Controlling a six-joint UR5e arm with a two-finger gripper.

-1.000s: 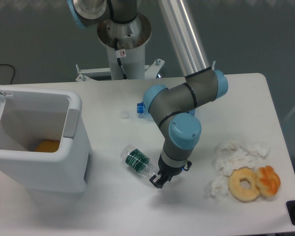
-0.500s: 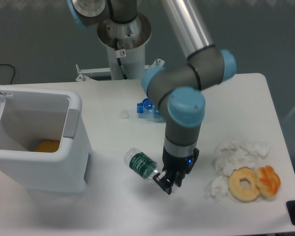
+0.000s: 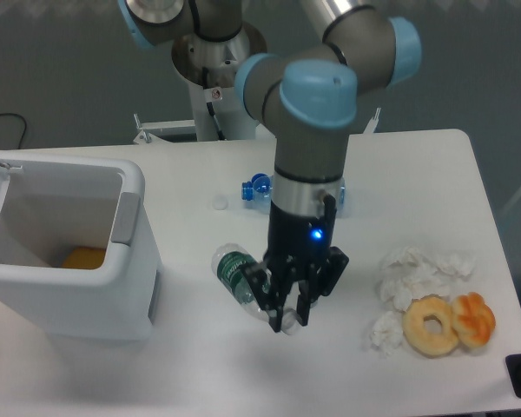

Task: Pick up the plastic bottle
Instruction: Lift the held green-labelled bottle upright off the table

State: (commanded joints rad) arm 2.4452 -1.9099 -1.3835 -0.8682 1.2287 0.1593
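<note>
Hand (image 3: 286, 314) grips one plastic bottle (image 3: 237, 274).

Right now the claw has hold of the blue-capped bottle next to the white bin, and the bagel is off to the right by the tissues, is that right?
Not quite. In the camera view the claw is at the clear plastic bottle with the dark green label, not the blue-capped bottle, which lies further back behind the arm. The bagel does sit at the right by the tissues.

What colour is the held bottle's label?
Dark green with white markings, on the clear bottle; the fixed camera shows it.
</note>
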